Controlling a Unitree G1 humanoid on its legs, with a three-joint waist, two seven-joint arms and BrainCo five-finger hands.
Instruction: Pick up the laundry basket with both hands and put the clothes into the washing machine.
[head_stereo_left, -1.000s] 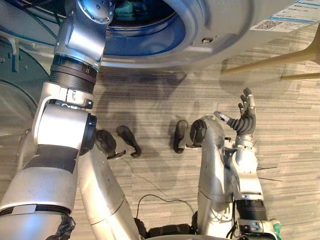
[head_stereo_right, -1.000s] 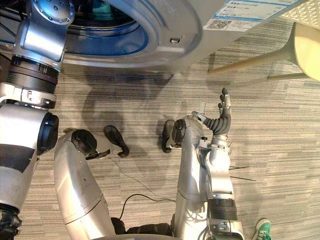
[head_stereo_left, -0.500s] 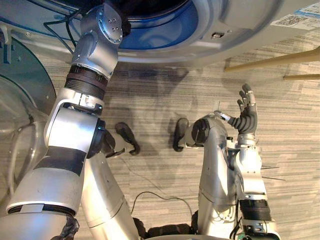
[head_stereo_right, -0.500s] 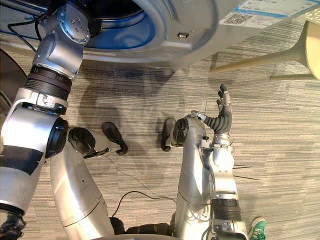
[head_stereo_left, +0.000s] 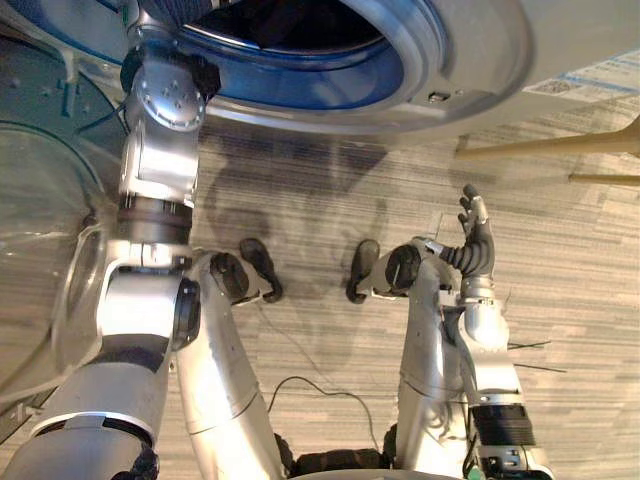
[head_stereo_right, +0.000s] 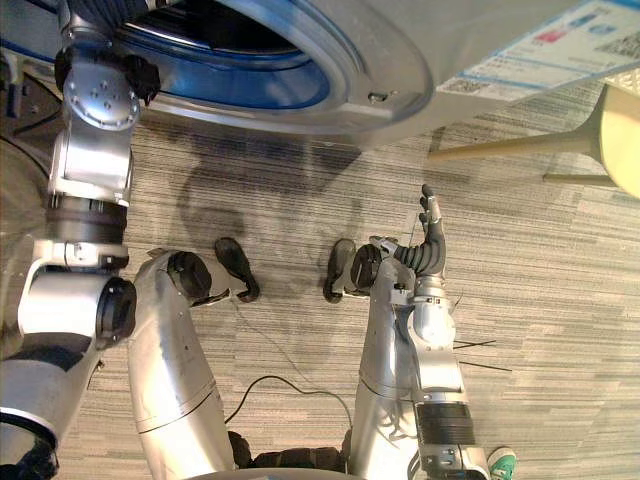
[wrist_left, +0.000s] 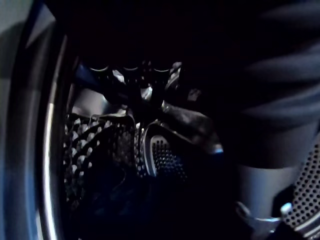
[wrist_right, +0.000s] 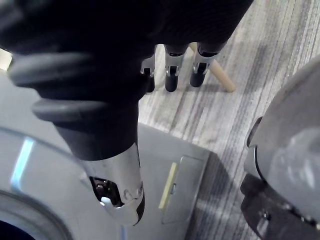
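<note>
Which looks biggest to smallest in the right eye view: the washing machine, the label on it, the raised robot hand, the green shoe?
Largest to smallest:
washing machine
label
right robot hand
green shoe, partly cut off by the picture's edge, so its rank is unsure.

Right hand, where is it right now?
In the left eye view the right hand is right of centre, open, held over the striped floor below the washing machine, near the wooden legs.

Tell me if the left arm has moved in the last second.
Yes. Its round joint has drawn leftward and nearer the robot, away from the washing machine's door latch.
</note>
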